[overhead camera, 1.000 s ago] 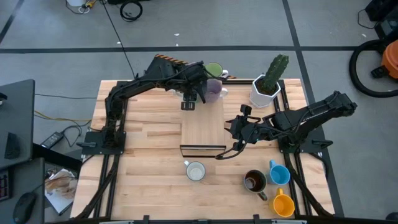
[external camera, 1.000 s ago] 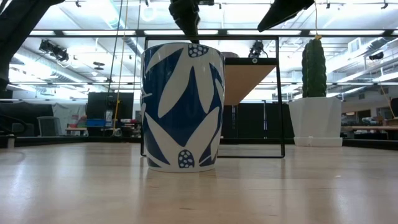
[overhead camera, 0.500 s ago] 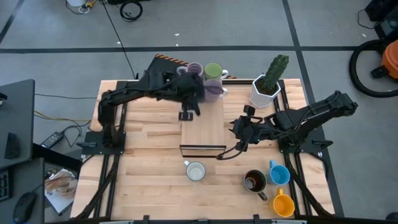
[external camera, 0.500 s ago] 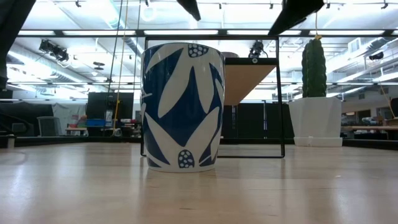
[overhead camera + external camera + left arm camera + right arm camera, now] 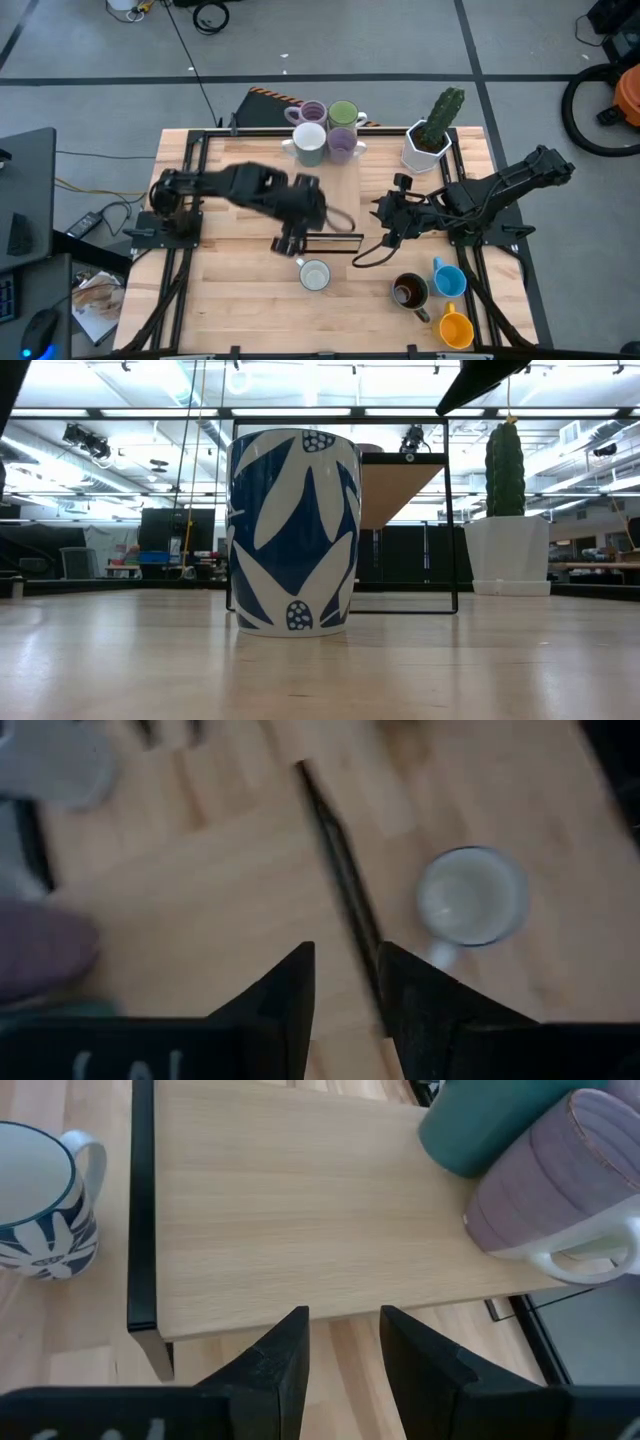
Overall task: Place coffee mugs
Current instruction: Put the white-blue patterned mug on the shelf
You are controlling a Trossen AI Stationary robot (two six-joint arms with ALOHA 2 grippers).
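Nearest, along the table's front edge and seen only from above: an orange ceramic mug [image 5: 455, 329], then a dark brown mug [image 5: 409, 291] and a blue mug [image 5: 449, 279] just beside each other on the pale wooden table [image 5: 230, 310]. Slightly farther in, near the middle: a white mug with a blue leaf pattern [image 5: 315, 274], upright. Shows that pattern large in the low view [image 5: 293, 530], only a pale rim and handle in the left wrist view [image 5: 470, 895], and pattern plus handle in the right wrist view [image 5: 40, 1200]. Just beyond it, above the front bar of a low black-framed wooden shelf [image 5: 335, 238]: the left gripper [image 5: 287, 243], dark fingers slightly parted and holding nothing in its own view [image 5: 345, 955], the black frame edge [image 5: 340, 870] running between mug and fingertips. Right of the shelf, level with it: the right gripper [image 5: 383, 215], likewise parted and empty [image 5: 343, 1315], looking across the shelf board [image 5: 300, 1210]. Farther back on the right: a white angular pot with a green cactus [image 5: 428, 140]. Farthest, clustered together at the back edge: a teal-green mug [image 5: 308, 143], a lilac mug [image 5: 342, 146], a second lilac mug [image 5: 313, 111] and a light green mug [image 5: 343, 113]. Pale marks on the wrist housings, too blurred to read.
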